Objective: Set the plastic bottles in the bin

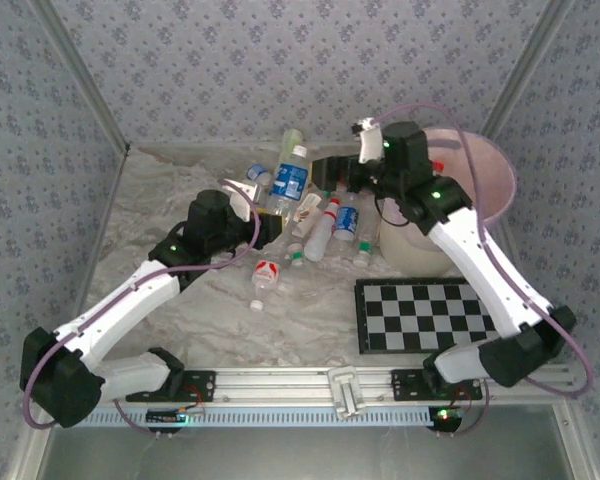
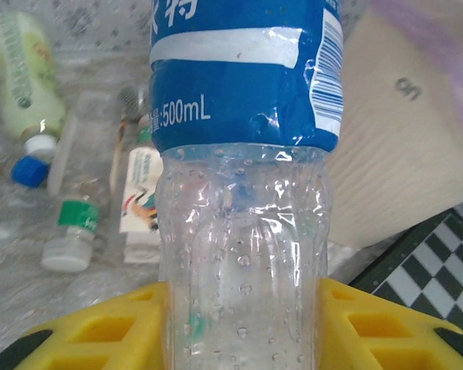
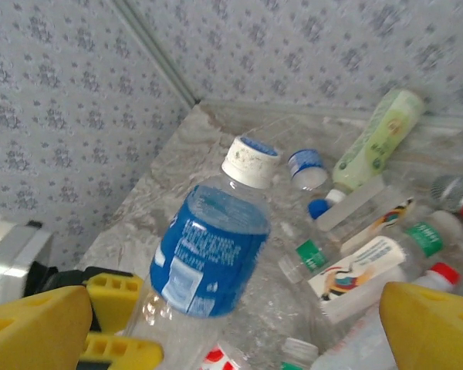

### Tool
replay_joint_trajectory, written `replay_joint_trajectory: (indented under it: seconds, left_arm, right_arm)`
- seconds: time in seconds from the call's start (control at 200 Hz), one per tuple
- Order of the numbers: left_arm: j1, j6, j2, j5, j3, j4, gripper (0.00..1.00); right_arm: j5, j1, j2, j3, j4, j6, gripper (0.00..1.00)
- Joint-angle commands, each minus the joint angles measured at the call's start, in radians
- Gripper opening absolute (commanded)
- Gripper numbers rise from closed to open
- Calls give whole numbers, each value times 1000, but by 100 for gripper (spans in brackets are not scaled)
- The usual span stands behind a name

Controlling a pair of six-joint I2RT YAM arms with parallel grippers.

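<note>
The left gripper [image 2: 243, 312] gripped the clear blue-labelled plastic bottle [image 2: 243, 116] by its lower body; the right gripper [image 3: 231, 327], jaws wide, hung at the bottle's 3 o'clock

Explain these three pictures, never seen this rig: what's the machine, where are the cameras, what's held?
A left arm and a right arm are bolted at the near edge of a table. One picture looks down from above and behind them. The other two come from wrist cameras, so the yellow blocks are gripper fingers. On the table lie many small plastic bottles, a large cream bin and a checkerboard. The left gripper is shut on the blue-labelled bottle; the right gripper is open and empty.
</note>
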Motion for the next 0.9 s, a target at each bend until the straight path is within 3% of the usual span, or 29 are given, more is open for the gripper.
replay_joint_trajectory:
  seconds: [0.0,0.385,0.665,0.755,0.895]
  left_arm:
    - [-27,15,-34,39,-20,141,44]
    - [-58,12,9,22,-15,173,44]
    - [-66,18,35,2,-3,167,44]
    - [-67,16,39,4,-3,168,45]
    - [-67,12,37,3,0,152,54]
  right_arm:
    - [-36,6,51,59,18,51,98]
    - [-157,-12,153,44,57,186,82]
    - [-175,-20,161,48,74,212,57]
    - [-163,-24,152,49,69,207,53]
    - [-146,-39,136,66,52,189,47]
